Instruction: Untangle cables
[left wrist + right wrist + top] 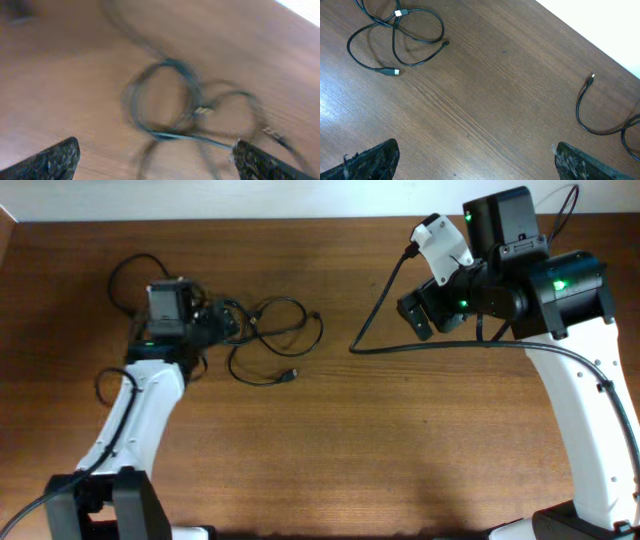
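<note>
Several thin black cables [272, 340] with small metallic plugs lie in loose overlapping loops on the brown wooden table [350, 440], just ahead of the left gripper [155, 155], whose jaws stand wide apart; the right gripper [475, 157] hovers well apart, equally spread, holding nothing

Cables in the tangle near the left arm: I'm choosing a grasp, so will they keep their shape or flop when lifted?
Probably floppy: the cables are thin and lie in loose curved loops flat on the table. Likely light, being so slender. Overlapping loops suggest lifting one strand may drag the others; the small plug could snag.
</note>
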